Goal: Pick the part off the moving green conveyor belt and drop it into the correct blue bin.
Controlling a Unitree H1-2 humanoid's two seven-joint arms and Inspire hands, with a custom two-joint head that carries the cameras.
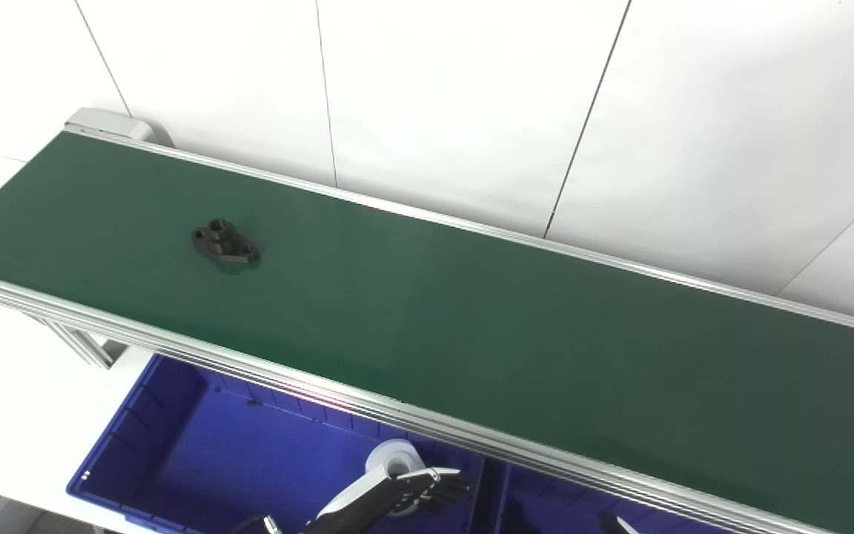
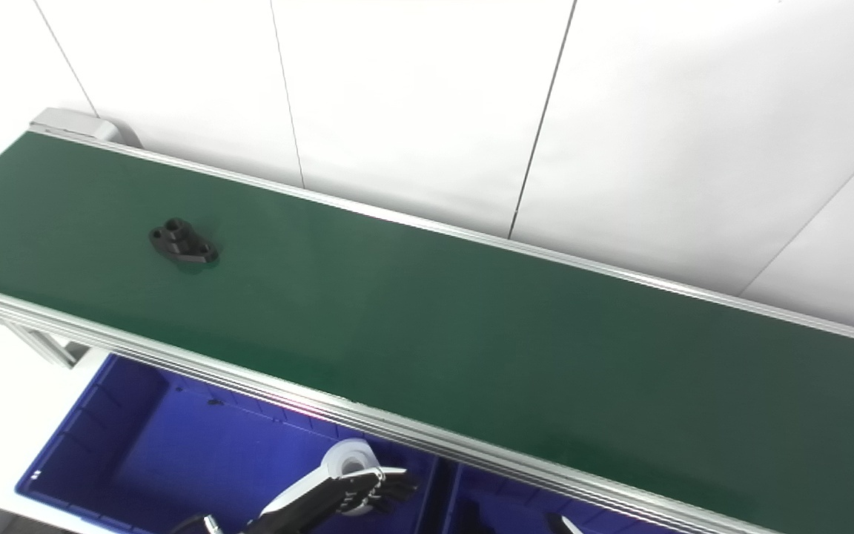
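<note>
White panelled wall behind, dark seams running down it. Green belt stretching across in front of that wall, from far left to near right, edged with silver rails on both long sides. Black part lying flat on the belt toward its far-left end, about midway between the two rails, well apart from both hands. Three holes visible in the part's top, one on a raised boss.

Below the belt's near rail, a blue bin, with a white roll sitting inside it close under the rail. Second blue bin just beside the first, also under the rail, only partly visible.

Left hand hovering over the first bin, right by the roll, below the belt's near rail; fingers stretched out, slightly spread, holding nothing. Cannot tell whether it touches the roll.

Right hand barely showing at the bottom edge, under the belt's near rail, over the second bin; only a tip visible, so cannot tell how its fingers stand.
</note>
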